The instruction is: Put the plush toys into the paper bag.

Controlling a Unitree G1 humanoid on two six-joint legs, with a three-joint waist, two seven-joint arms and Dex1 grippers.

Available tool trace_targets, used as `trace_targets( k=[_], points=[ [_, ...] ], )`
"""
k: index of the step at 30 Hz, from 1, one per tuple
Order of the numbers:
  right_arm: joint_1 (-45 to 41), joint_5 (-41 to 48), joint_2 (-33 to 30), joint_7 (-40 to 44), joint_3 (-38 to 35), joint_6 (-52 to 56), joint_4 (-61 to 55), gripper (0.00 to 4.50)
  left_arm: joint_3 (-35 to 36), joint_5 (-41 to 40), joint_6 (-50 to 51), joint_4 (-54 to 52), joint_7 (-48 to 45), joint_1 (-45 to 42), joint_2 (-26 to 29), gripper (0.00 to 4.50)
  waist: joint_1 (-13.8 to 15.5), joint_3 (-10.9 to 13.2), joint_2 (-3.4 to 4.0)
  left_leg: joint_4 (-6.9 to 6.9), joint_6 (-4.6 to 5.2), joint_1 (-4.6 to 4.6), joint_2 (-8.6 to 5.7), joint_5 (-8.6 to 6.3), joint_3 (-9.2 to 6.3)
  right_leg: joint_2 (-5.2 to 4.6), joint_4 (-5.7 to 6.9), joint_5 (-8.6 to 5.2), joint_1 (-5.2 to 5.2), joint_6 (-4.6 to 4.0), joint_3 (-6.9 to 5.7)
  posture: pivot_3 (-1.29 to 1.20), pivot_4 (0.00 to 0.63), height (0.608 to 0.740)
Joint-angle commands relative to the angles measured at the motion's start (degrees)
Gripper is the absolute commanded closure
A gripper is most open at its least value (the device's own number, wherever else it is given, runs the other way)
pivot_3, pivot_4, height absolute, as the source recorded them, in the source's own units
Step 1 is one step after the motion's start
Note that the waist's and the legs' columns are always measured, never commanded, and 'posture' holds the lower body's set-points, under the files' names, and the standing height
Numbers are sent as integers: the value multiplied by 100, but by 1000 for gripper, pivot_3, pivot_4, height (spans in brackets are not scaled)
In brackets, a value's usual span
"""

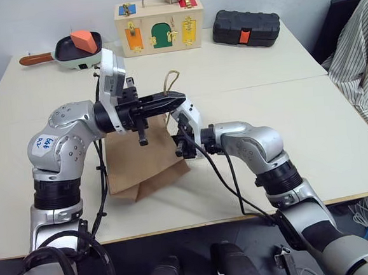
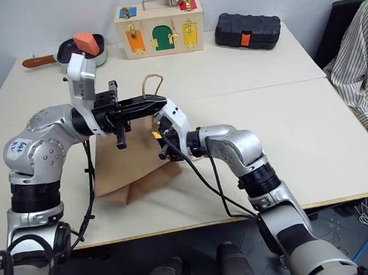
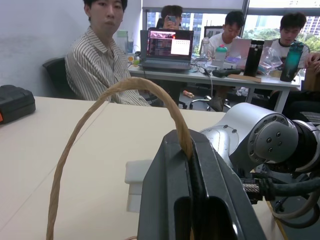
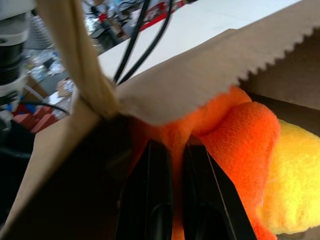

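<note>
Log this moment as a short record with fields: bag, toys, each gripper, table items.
paper bag: brown, on white table, mouth held up
left gripper: shut on the bag's handle
right gripper: at bag mouth, shut on orange plush toy
yellow plush toy: inside bag, beside the orange one
far edge: pan with orange wedge, wooden lock box, black case
</note>
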Motion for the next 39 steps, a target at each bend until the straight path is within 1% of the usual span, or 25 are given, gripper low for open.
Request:
trace_targets(
  k=[1, 3, 4, 6, 10, 13, 14, 17, 19, 21, 23, 25, 28, 32, 35, 38, 39],
  points=[
    [-134, -296, 114, 147, 180, -390, 212, 4024, 17, -17, -104, 52, -46, -134, -24, 4500, 0, 0, 0, -1, 0, 0, 0, 0, 0, 0, 0, 0, 0, 0, 0, 0, 150, 740],
    [-138, -419, 190, -37, 48, -506, 432, 3685, -2, 11, -138, 77, -66, -128, -24, 4500, -12, 0, 0, -1, 0, 0, 0, 0, 0, 0, 0, 0, -1, 0, 0, 0, 150, 740],
    [-136, -430, 221, -81, -23, -509, 480, 3382, -11, 21, -152, 86, -75, -126, -19, 4500, -13, 0, 0, -1, 0, 0, 0, 0, 0, 0, 2, 0, -1, 0, 0, 0, 150, 740],
    [-87, -335, 187, -47, -172, -385, 362, 2640, -3, 16, -150, 79, -81, -109, 0, 4500, -18, 0, 0, 0, 0, -1, 0, 0, 1, 0, 4, 0, -3, 0, 0, 0, 150, 740],
    [327, -75, -322, -22, -508, -69, -745, 1195, 91, -14, -67, 5, -71, -5, 147, 4500, 5, 0, 0, 1, 0, -1, 0, 0, -3, -1, 6, 0, -4, 0, -2, 0, 150, 740],
    [682, 456, -737, -242, -1132, 575, -1744, 221, 190, -73, 6, -67, -22, 89, 271, 4500, 35, 0, 0, 0, 0, -4, -3, 0, -4, -3, 4, 0, -3, 0, -1, 0, 150, 740],
    [806, 684, -879, -318, -1370, 823, -2068, 45, 224, -109, 39, -103, 6, 121, 308, 4500, 46, 0, 0, 1, 0, -4, -3, 0, -3, -2, 4, 0, -3, 0, 1, 0, 150, 740],
    [1160, 1202, -1254, -578, -1974, 1394, -2776, 45, 306, -184, 122, -210, 53, 214, 387, 4500, 59, 0, 0, -2, 0, -5, -1, 0, -3, -2, 3, 0, -3, 0, 1, 0, 150, 740],
    [1446, 1386, -1503, -858, -2408, 1725, -3069, 45, 360, -226, 184, -299, 86, 291, 434, 4500, 64, 0, 0, -9, 0, -5, -1, -1, -3, -2, 2, 0, -2, 0, 2, 0, 150, 740],
    [1662, 1464, -1622, -1191, -2752, 1947, -3120, 45, 397, -259, 228, -370, 126, 352, 450, 4500, 74, 0, 0, -11, 1, -5, -1, -1, -2, -2, -1, 0, 1, 0, 4, 0, 150, 740],
    [1773, 1445, -1570, -1599, -3026, 2132, -2923, 45, 415, -294, 258, -431, 178, 397, 448, 4500, 73, 0, 0, -11, 2, -4, -2, -1, 2, -2, -2, 0, 2, 0, 9, 0, 150, 740],
    [1837, 1172, -1522, -2013, -3048, 2158, -2601, 45, 421, -320, 279, -485, 222, 422, 433, 4500, 67, 0, 0, -9, 2, -3, -2, -1, 6, -2, -3, 0, 1, 0, 11, 0, 150, 740],
    [1917, 757, -1475, -2317, -2838, 1900, -1961, 45, 407, -360, 296, -533, 287, 415, 411, 4500, 70, 0, 0, -9, 1, 0, -2, -1, 7, -2, -2, 0, 1, 0, 11, 0, 150, 740],
    [1823, 408, -1192, -2468, -2563, 1573, -1110, 45, 385, -385, 299, -549, 318, 398, 410, 4500, 60, 0, 0, -9, 2, -1, -3, -1, 11, -2, 8, 0, 0, 0, 13, 0, 150, 740],
    [1773, 324, -833, -2606, -2447, 1534, -661, 45, 378, -390, 297, -553, 322, 391, 412, 4500, 30, -1, -1, -9, 1, 1, 0, -1, 11, 0, 11, 0, -1, 0, 12, 0, 150, 740],
    [1689, 474, -497, -2543, -2383, 1607, -603, 593, 372, -388, 290, -558, 321, 399, 413, 4500, 23, -1, -2, -7, 1, 7, 1, -1, 13, 1, 15, 0, 3, 0, 12, 0, 150, 740],
    [1640, 516, -386, -2555, -2397, 1627, -565, 918, 368, -384, 284, -559, 321, 402, 411, 4500, 20, -1, -2, -8, 1, 8, 2, -1, 12, 1, 16, 0, 2, 0, 12, 0, 150, 740]
  ],
)
